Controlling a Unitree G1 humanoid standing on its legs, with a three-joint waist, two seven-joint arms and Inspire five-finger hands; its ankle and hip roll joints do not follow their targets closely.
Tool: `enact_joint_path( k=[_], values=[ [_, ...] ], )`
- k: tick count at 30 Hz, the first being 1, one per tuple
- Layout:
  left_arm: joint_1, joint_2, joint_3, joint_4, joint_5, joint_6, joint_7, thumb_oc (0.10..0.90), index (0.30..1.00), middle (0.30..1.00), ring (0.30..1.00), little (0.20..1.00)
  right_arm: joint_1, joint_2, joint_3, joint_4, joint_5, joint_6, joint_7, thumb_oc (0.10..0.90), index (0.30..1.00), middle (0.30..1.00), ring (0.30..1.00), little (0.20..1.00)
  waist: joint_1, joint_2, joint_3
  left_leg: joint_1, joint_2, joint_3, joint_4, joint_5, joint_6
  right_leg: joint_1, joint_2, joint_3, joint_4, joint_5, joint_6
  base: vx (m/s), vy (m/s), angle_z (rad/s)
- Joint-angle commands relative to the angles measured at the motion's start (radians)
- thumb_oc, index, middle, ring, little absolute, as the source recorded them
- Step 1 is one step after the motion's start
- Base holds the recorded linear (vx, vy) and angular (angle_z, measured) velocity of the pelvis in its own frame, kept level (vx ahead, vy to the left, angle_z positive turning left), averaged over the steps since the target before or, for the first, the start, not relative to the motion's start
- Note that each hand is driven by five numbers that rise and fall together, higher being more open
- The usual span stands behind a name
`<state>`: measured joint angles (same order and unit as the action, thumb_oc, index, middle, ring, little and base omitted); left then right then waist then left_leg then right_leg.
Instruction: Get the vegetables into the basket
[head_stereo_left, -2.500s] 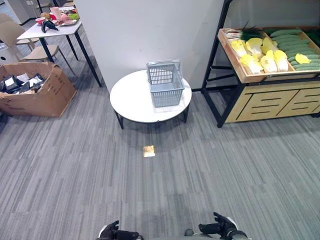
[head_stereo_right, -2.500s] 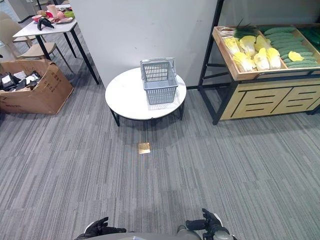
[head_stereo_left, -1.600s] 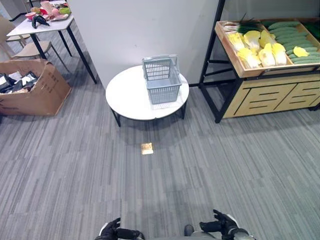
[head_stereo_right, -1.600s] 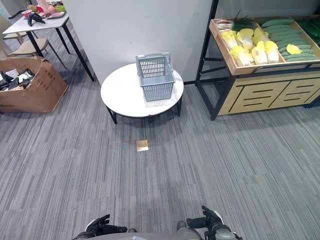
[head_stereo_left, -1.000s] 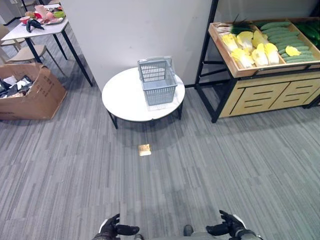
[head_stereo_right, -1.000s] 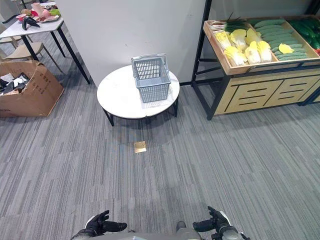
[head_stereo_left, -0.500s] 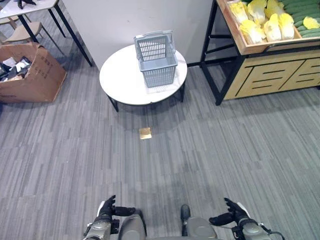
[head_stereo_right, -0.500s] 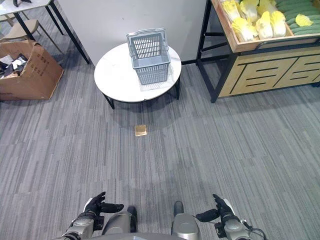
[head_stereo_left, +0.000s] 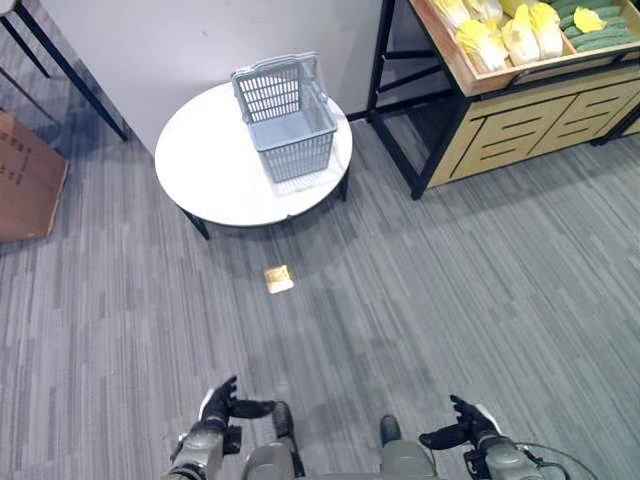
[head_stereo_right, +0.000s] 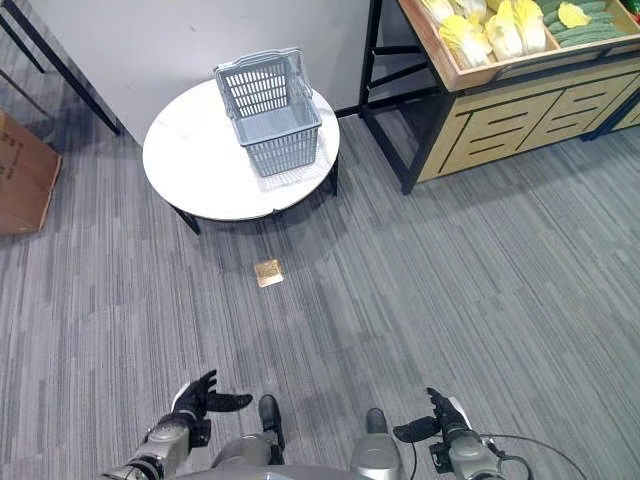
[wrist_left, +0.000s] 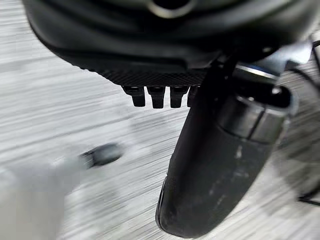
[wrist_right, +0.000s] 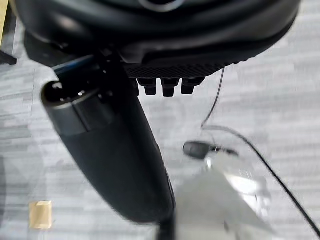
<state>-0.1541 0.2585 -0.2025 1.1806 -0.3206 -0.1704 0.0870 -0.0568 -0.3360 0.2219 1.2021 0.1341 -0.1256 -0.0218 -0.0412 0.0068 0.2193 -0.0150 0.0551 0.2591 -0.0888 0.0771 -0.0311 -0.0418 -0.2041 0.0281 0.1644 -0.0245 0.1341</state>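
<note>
Well apart, the yellow-and-green vegetables (head_stereo_left: 520, 30) lie far right, nearer the empty, relaxed right hand (head_stereo_left: 468, 432) than the equally slack left hand (head_stereo_left: 218, 405); the grey plastic basket (head_stereo_left: 285, 115) stands slightly left of centre.

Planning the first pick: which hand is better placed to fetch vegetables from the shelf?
Probably the right hand: the vegetables lie on the shelf at far right. The left hand, also open, is farther.

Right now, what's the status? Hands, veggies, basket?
Left hand and right hand open, low, holding nothing. Vegetables on the wooden shelf, far right. Basket on the round table ahead. Small tan square on the floor between.
</note>
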Motion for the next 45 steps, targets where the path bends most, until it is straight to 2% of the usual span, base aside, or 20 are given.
enact_joint_path(
  k=[1, 4, 5, 7, 9, 11, 16, 19, 21, 24, 26, 27, 29, 31, 34, 36, 40, 42, 44, 45],
  values=[
    [0.024, 0.043, 0.029, -0.018, -0.025, -0.025, 0.006, 0.9, 1.0, 1.0, 1.0, 1.0, -0.052, -0.036, 0.034, -0.053, -0.003, -0.024, -0.018, 0.9, 1.0, 1.0, 1.0, 1.0, 0.008, -0.029, 0.019, -0.077, 0.03, -0.024, 0.175, -0.096, 0.001, -0.017, -0.093, -0.068, 0.209, 0.219, 0.05, 0.16, 0.286, -0.33],
    [0.03, 0.044, 0.04, -0.02, -0.034, -0.025, -0.002, 0.9, 1.0, 1.0, 1.0, 1.0, -0.05, -0.04, 0.039, -0.069, -0.01, -0.023, -0.012, 0.9, 1.0, 1.0, 1.0, 1.0, -0.006, -0.01, 0.038, -0.009, 0.011, -0.018, 0.16, -0.128, 0.019, -0.1, -0.087, -0.105, 0.281, 0.209, 0.039, 0.31, 0.28, -0.24],
    [0.034, 0.046, 0.048, -0.014, -0.04, -0.025, -0.005, 0.9, 1.0, 1.0, 1.0, 1.0, -0.051, -0.044, 0.036, -0.074, -0.004, -0.026, -0.012, 0.9, 1.0, 1.0, 1.0, 1.0, -0.022, -0.006, 0.043, 0.041, -0.001, -0.024, 0.13, -0.136, 0.01, -0.15, -0.062, -0.147, 0.214, 0.16, 0.036, 0.2, 0.055, -0.04],
    [0.031, 0.047, 0.05, -0.004, -0.039, -0.025, -0.006, 0.9, 1.0, 1.0, 1.0, 1.0, -0.055, -0.044, 0.037, -0.07, -0.003, -0.027, -0.016, 0.9, 1.0, 1.0, 1.0, 1.0, -0.028, -0.007, 0.047, 0.061, -0.004, -0.029, 0.126, -0.139, 0.004, -0.163, -0.05, -0.164, 0.166, 0.15, 0.038, 0.26, 0.019, -0.06],
    [0.036, 0.042, 0.057, 0.031, -0.018, -0.022, -0.008, 0.9, 1.0, 1.0, 1.0, 1.0, -0.056, -0.041, 0.046, -0.066, -0.023, -0.031, -0.025, 0.9, 1.0, 1.0, 1.0, 1.0, -0.051, -0.02, 0.047, 0.122, -0.022, -0.049, 0.116, -0.164, -0.012, -0.19, -0.027, -0.184, 0.006, 0.166, 0.063, 0.39, -0.062, 0.21],
    [0.035, 0.036, 0.064, 0.052, -0.01, -0.023, -0.003, 0.9, 1.0, 1.0, 1.0, 1.0, -0.052, -0.038, 0.05, -0.065, -0.026, -0.032, -0.024, 0.9, 1.0, 1.0, 1.0, 1.0, -0.072, -0.019, 0.046, 0.162, -0.023, -0.068, 0.111, -0.175, -0.024, -0.219, -0.011, -0.183, -0.068, 0.185, 0.076, 0.35, -0.082, 0.25],
    [0.041, 0.013, 0.06, 0.06, -0.005, -0.022, -0.003, 0.9, 1.0, 1.0, 1.0, 1.0, -0.017, -0.04, 0.055, -0.065, -0.036, -0.027, -0.02, 0.9, 1.0, 1.0, 1.0, 1.0, -0.087, -0.014, 0.033, 0.207, -0.019, -0.114, 0.135, -0.191, -0.047, -0.191, 0.013, -0.167, -0.095, 0.192, 0.066, 0.3, -0.133, 0.69],
    [0.04, -0.004, 0.058, 0.058, -0.021, -0.025, 0.002, 0.9, 1.0, 1.0, 1.0, 1.0, -0.02, -0.057, 0.055, -0.052, -0.04, -0.026, -0.017, 0.9, 1.0, 1.0, 1.0, 1.0, -0.085, 0.005, 0.018, 0.192, 0.007, -0.138, 0.176, -0.141, -0.084, -0.159, 0.032, -0.189, -0.09, 0.162, 0.035, 0.21, -0.193, 0.3],
    [0.039, -0.012, 0.054, 0.05, -0.028, -0.028, 0.008, 0.9, 1.0, 1.0, 1.0, 1.0, -0.019, -0.072, 0.059, -0.063, -0.048, -0.026, -0.013, 0.9, 1.0, 1.0, 1.0, 1.0, -0.083, 0.012, 0.021, 0.138, 0.019, -0.164, 0.301, -0.059, -0.122, -0.132, 0.045, -0.199, -0.079, 0.124, 0.001, 0.18, -0.198, 0.13],
    [0.028, -0.015, 0.04, 0.025, -0.04, -0.033, 0.01, 0.9, 1.0, 1.0, 1.0, 1.0, -0.016, -0.094, 0.064, -0.065, -0.048, -0.031, -0.015, 0.9, 1.0, 1.0, 1.0, 1.0, -0.072, -0.011, 0.046, 0.027, 0.012, -0.199, 0.525, 0.027, -0.158, -0.085, 0.038, -0.199, -0.068, 0.08, -0.042, 0.16, -0.215, 0.09],
    [0.019, -0.016, 0.031, 0.017, -0.045, -0.034, 0.011, 0.9, 1.0, 1.0, 1.0, 1.0, -0.016, -0.1, 0.061, -0.06, -0.042, -0.032, -0.017, 0.9, 1.0, 1.0, 1.0, 1.0, -0.066, -0.017, 0.057, -0.004, 0.012, -0.2, 0.558, 0.039, -0.157, -0.07, 0.034, -0.198, -0.06, 0.06, -0.051, 0.15, -0.128, 0.14],
    [0.007, -0.018, 0.017, 0.007, -0.06, -0.036, 0.014, 0.9, 1.0, 1.0, 1.0, 1.0, -0.008, -0.106, 0.047, -0.036, -0.032, -0.029, -0.024, 0.9, 1.0, 1.0, 1.0, 1.0, -0.06, -0.019, 0.07, -0.067, 0.041, -0.159, 0.524, 0.031, -0.133, -0.03, 0.025, -0.205, -0.059, 0.035, -0.052, 0.22, -0.086, 0.01],
    [0.005, -0.021, 0.01, 0.0, -0.061, -0.039, 0.015, 0.9, 1.0, 1.0, 1.0, 1.0, -0.002, -0.104, 0.04, -0.025, -0.029, -0.028, -0.029, 0.9, 1.0, 1.0, 1.0, 1.0, -0.056, -0.019, 0.071, -0.099, 0.054, -0.144, 0.51, 0.024, -0.126, -0.011, 0.024, -0.205, -0.063, 0.021, -0.051, 0.25, -0.02, 0.34],
    [0.015, -0.016, 0.002, -0.015, -0.055, -0.043, 0.02, 0.9, 1.0, 1.0, 1.0, 1.0, 0.013, -0.106, 0.028, -0.012, -0.035, -0.024, -0.037, 0.9, 1.0, 1.0, 1.0, 1.0, -0.041, 0.002, 0.062, -0.141, 0.111, -0.115, 0.268, 0.018, -0.11, 0.02, 0.03, -0.2, -0.061, -0.021, -0.031, 0.4, 0.148, 0.37],
    [0.029, -0.013, 0.006, -0.007, -0.049, -0.042, 0.025, 0.9, 1.0, 1.0, 1.0, 1.0, 0.029, -0.106, 0.033, -0.011, -0.061, -0.022, -0.032, 0.9, 1.0, 1.0, 1.0, 1.0, -0.017, 0.014, 0.054, -0.159, 0.164, -0.12, 0.103, 0.116, -0.137, 0.085, 0.026, -0.175, -0.058, -0.048, -0.011, 0.42, 0.188, -0.28],
    [0.042, -0.005, 0.016, 0.001, -0.047, -0.038, 0.019, 0.9, 1.0, 1.0, 1.0, 1.0, 0.034, -0.098, 0.028, -0.008, -0.066, -0.019, -0.032, 0.9, 1.0, 1.0, 1.0, 1.0, -0.012, 0.013, 0.036, -0.138, 0.168, -0.106, 0.089, 0.103, -0.138, 0.121, 0.024, -0.152, -0.066, -0.061, 0.0, 0.43, 0.197, -0.66],
    [0.049, -0.001, 0.017, 0.016, -0.02, -0.033, 0.017, 0.9, 1.0, 1.0, 1.0, 1.0, 0.044, -0.086, 0.007, -0.002, -0.068, -0.021, -0.038, 0.9, 1.0, 1.0, 1.0, 1.0, -0.018, 0.005, 0.001, -0.095, 0.119, -0.061, 0.066, 0.071, -0.116, 0.14, -0.025, -0.14, -0.069, -0.023, 0.031, 0.26, 0.219, -0.39],
    [0.042, 0.018, 0.029, 0.022, -0.008, -0.033, 0.016, 0.9, 1.0, 1.0, 1.0, 1.0, 0.019, -0.074, 0.004, -0.007, -0.062, -0.018, -0.037, 0.9, 1.0, 1.0, 1.0, 1.0, -0.015, -0.023, -0.009, -0.062, 0.05, -0.005, 0.102, -0.009, -0.06, 0.087, -0.091, -0.087, 0.01, 0.124, 0.06, 0.26, 0.351, -0.03],
    [0.042, 0.018, 0.029, 0.022, -0.008, -0.033, 0.016, 0.9, 1.0, 1.0, 1.0, 1.0, 0.019, -0.074, 0.004, -0.007, -0.062, -0.018, -0.037, 0.9, 1.0, 1.0, 1.0, 1.0, -0.013, -0.024, -0.01, -0.063, 0.049, -0.003, 0.103, -0.01, -0.06, 0.085, -0.092, -0.084, 0.011, 0.124, 0.061, 0.13, 0.183, -0.33],
    [0.035, 0.031, 0.036, 0.02, -0.012, -0.034, 0.018, 0.9, 1.0, 1.0, 1.0, 1.0, 0.004, -0.069, 0.011, -0.015, -0.066, -0.017, -0.04, 0.9, 1.0, 1.0, 1.0, 1.0, -0.006, -0.028, -0.002, -0.043, 0.03, 0.014, 0.111, -0.039, -0.036, 0.043, -0.114, -0.085, 0.092, 0.2, 0.066, 0.15, 0.254, -0.33]
  ],
)
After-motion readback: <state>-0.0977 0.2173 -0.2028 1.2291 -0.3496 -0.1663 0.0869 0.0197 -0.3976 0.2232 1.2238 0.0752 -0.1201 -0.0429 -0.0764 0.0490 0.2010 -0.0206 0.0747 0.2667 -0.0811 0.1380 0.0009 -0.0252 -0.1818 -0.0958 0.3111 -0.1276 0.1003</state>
